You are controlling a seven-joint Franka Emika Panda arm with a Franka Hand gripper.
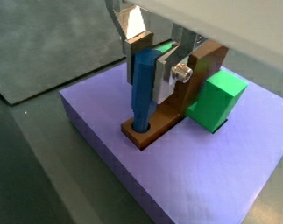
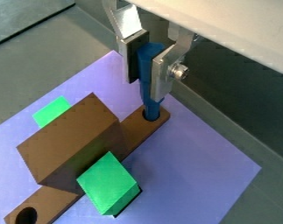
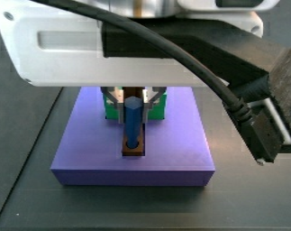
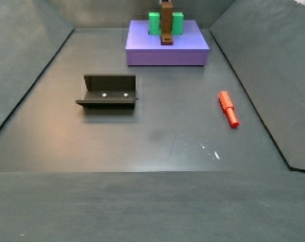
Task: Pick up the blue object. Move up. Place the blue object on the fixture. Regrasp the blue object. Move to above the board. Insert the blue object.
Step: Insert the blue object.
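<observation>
The blue object (image 1: 141, 107) stands upright with its lower end in the round hole at the end of the brown bar (image 1: 165, 121) on the lavender board (image 1: 120, 153). My gripper (image 1: 152, 83) is right above the bar, shut on the blue object's upper half, and its pads (image 1: 137, 59) press both sides. Another wrist view shows the same grip of the gripper (image 2: 147, 81) on the blue object (image 2: 151, 105). From the side, the blue object (image 3: 133, 126) hangs below the gripper (image 3: 133, 97) over the board (image 3: 94, 153). The fixture (image 4: 110, 93) stands bare on the floor.
Two green blocks (image 2: 109, 182) (image 2: 50, 112) flank the bar's raised brown middle (image 2: 71, 140), and a second hole (image 2: 23, 214) sits at the bar's other end. A red peg (image 4: 227, 109) lies on the floor to the right of the fixture. Sloped grey walls ring the floor.
</observation>
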